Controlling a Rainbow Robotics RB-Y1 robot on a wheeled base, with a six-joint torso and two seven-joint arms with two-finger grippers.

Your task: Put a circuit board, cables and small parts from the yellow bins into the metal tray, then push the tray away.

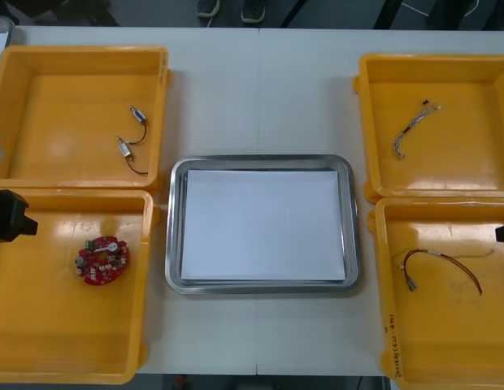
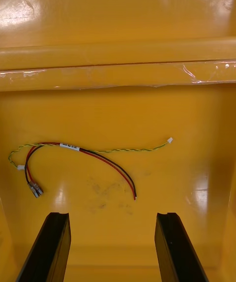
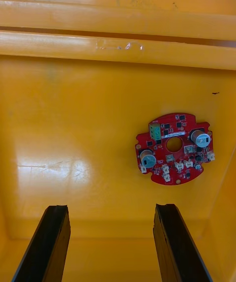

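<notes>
In the front view the metal tray (image 1: 262, 160) sits mid-table; the circuit board (image 1: 103, 261) lies at its 8 o'clock in my near left yellow bin (image 1: 41, 333), the red and yellow cable (image 1: 441, 270) at 4, small metal parts (image 1: 132, 142) at 10, the blue and white cable (image 1: 410, 126) at 2; the wrist views add my finger spread: left gripper (image 3: 110, 210) wide before the board, right gripper (image 2: 112, 218) wide before the red and yellow cable.
</notes>
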